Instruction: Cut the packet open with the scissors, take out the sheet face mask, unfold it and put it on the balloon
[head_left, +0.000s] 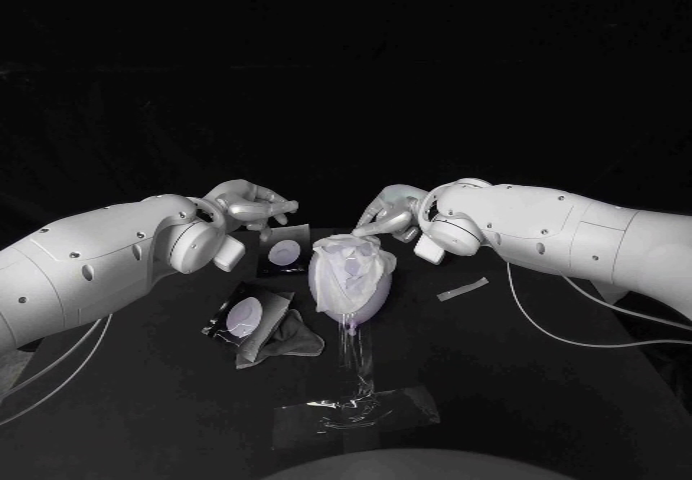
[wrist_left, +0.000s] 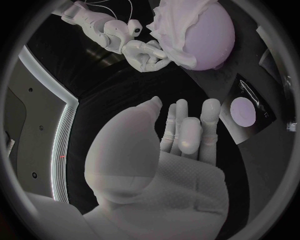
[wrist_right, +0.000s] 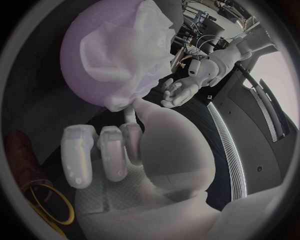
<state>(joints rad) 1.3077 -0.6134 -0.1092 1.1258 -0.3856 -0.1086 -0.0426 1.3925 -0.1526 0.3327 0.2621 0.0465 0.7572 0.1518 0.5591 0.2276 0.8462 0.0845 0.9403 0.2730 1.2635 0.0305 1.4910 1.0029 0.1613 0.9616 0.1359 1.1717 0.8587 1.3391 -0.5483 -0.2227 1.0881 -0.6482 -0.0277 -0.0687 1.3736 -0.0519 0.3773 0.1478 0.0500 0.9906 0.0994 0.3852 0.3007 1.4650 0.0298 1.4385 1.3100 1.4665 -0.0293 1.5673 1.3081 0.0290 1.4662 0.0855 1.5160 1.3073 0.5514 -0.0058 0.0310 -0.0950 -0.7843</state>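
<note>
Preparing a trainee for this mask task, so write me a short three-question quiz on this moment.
1. True or false: the sheet mask is inside a packet.
2. Where is the pale strip? A) inside a packet; B) on the table, on the right robot hand's side of the balloon; C) draped over the balloon.
3. How many packets lie on the table on the balloon's other side?
Key: 1. False, it is draped over the balloon. 2. B. 3. Two.
</note>
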